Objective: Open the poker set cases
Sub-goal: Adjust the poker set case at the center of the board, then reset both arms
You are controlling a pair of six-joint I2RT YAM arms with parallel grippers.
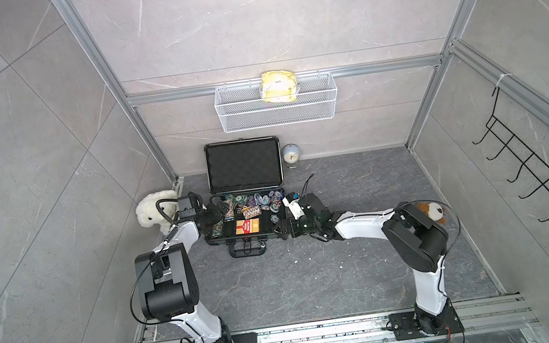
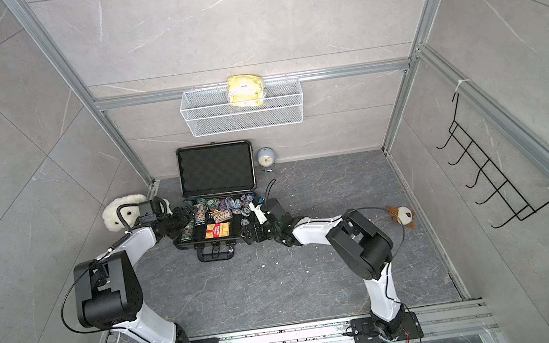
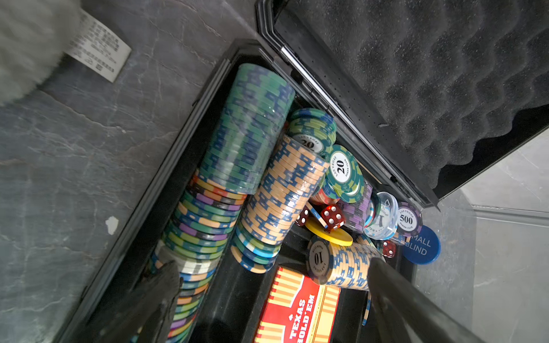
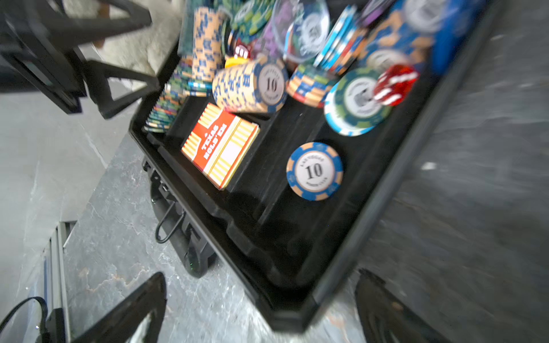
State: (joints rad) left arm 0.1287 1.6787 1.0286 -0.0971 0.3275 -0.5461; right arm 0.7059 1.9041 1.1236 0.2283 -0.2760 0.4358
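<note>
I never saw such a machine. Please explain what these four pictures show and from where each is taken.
Two robot arms, each ending in a two-finger gripper. Two pictures look down from above; two come from cameras on the wrists. On the grey table the poker set case stands open, holding chips, a card deck and dice. Nearby: a white plush toy, a clock, a brown plush toy. The left gripper and right gripper are open, holding nothing.

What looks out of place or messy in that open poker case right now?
The poker chips are jumbled: rolls lie crossed and tilted instead of in neat rows, red dice sit loose among them, and one blue 10 chip lies alone on the black floor of the poker case.
</note>
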